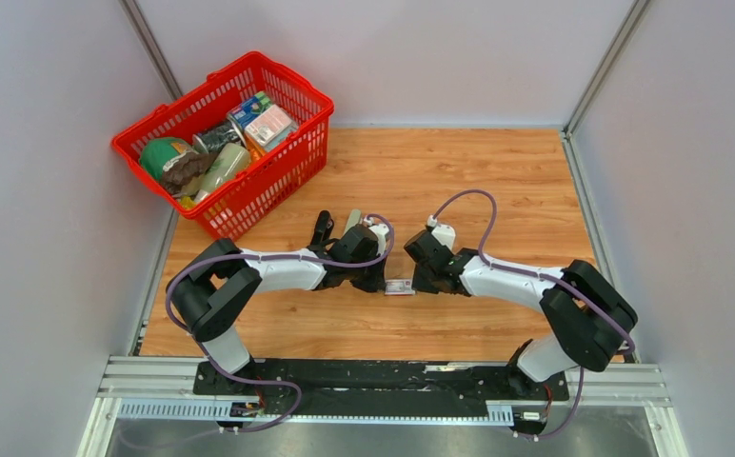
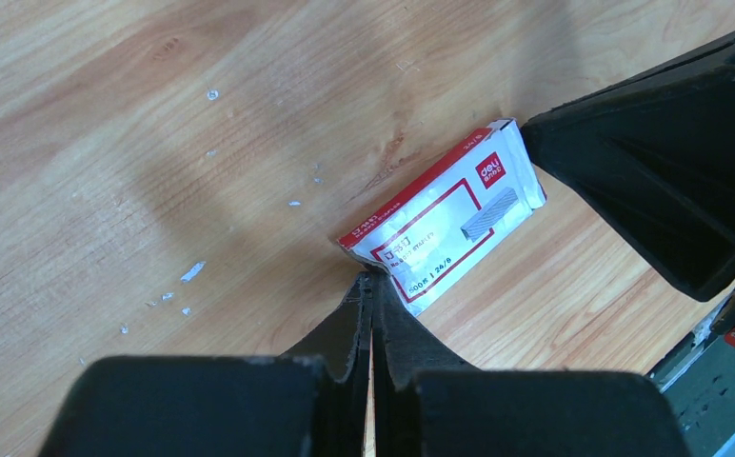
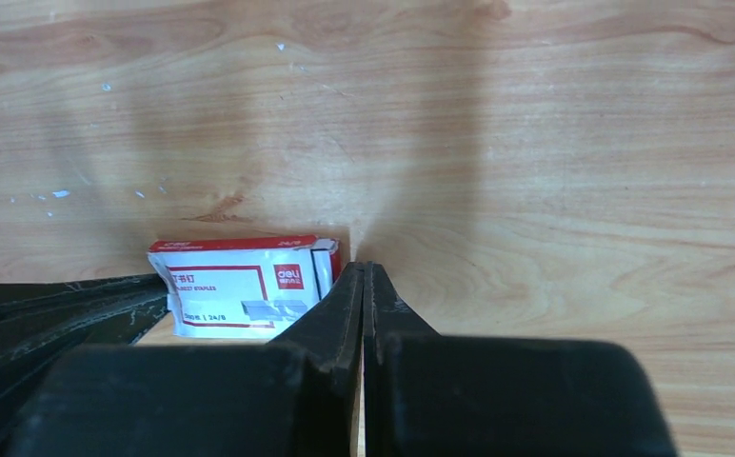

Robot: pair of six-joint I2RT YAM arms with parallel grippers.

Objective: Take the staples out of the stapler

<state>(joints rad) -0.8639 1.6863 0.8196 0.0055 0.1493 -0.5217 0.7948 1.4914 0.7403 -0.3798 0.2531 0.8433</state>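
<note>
Left claw [image 2: 371,286] and right claw [image 3: 362,276], both closed empty, flank box [image 2: 445,217]; stapler [image 1: 321,231] lies beyond.

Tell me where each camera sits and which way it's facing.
Top external: above and behind the bases, looking down on the table, red basket and both arms meeting at the staple box.
Left wrist: on the left arm, looking down past its shut left hand at the box; right hand upper right.
Right wrist: on the right arm, looking past its own shut hand at the box; left hand lower left.
Shared: all three see the box.
</note>
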